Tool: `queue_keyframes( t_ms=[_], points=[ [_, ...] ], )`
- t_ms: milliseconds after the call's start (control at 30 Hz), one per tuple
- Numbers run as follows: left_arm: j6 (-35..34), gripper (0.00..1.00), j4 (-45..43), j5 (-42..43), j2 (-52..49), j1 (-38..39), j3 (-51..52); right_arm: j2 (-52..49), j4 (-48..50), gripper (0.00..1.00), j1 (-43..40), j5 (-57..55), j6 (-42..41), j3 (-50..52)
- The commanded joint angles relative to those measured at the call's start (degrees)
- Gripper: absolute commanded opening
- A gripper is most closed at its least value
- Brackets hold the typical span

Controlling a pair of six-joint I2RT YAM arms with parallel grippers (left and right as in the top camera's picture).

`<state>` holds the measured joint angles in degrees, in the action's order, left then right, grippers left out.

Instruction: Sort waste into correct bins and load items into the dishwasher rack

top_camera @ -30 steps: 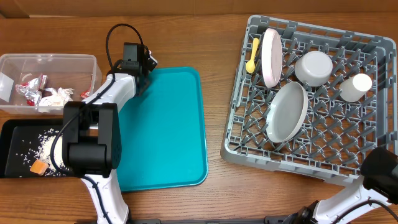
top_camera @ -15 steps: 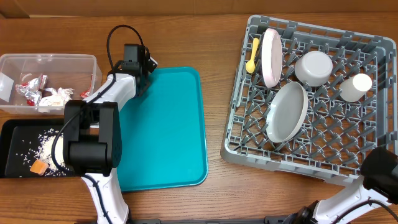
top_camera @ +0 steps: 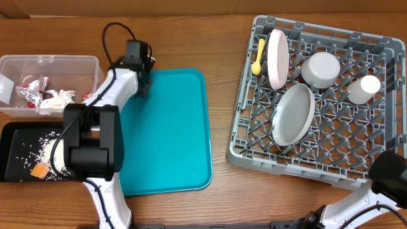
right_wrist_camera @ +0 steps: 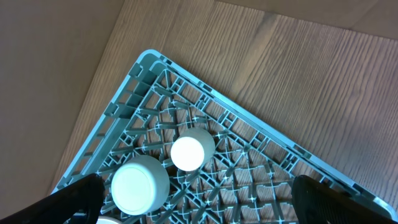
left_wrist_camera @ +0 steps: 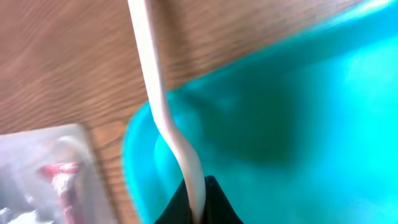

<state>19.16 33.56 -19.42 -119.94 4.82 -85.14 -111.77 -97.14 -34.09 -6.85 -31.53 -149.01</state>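
Observation:
My left gripper (left_wrist_camera: 199, 202) is shut on a slim pale fork (left_wrist_camera: 152, 74); its stem runs away from the jaws over the teal tray's rim and the wood. Overhead, that gripper (top_camera: 141, 77) hangs at the teal tray's (top_camera: 172, 140) far left corner. The dishwasher rack (top_camera: 375, 48) holds a pinkish plate (top_camera: 277, 58), a grey-green plate (top_camera: 293, 114), a white bowl (top_camera: 321, 69), a cup (top_camera: 364, 89) and a yellow spoon (top_camera: 259, 56). Above the rack's corner my right gripper (right_wrist_camera: 205, 205) stands wide open and empty, over the bowl (right_wrist_camera: 140, 185) and cup (right_wrist_camera: 188, 152).
A clear tub (top_camera: 76, 60) at far left holds napkins, foil and red-and-white wrappers. In front of it a black tray (top_camera: 9, 137) holds rice (top_camera: 48, 149) and an orange cube (top_camera: 39, 170). The left arm's middle joint overhangs the black tray.
My left gripper has shut on the fork and shifted slightly at the teal tray's corner. The right arm has not moved.

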Motion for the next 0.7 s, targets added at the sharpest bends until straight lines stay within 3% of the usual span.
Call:
queue_keyframes(
  t_ms=[0, 167, 333, 667],
  points=[
    [-7.9, 0.04, 4.4, 5.5, 7.0, -0.3, -7.1, 0.4, 0.2, 1.0, -0.1, -0.4, -0.2, -0.1],
    [-10.2, 0.04, 12.9, 22.4, 13.0, 0.5, -13.0, 0.4, 0.2, 1.0, -0.1, -0.4, -0.2, -0.1],
    [-10.2, 0.04, 14.7, 32.3, 15.0, 5.0, -13.1, 0.4, 0.2, 1.0, -0.1, -0.4, -0.2, -0.1],
    [-14.1, 0.04, 13.7, 35.1, 10.8, 19.4, -13.0, 0.4, 0.2, 1.0, -0.1, -0.4, -0.2, -0.1]
  ],
)
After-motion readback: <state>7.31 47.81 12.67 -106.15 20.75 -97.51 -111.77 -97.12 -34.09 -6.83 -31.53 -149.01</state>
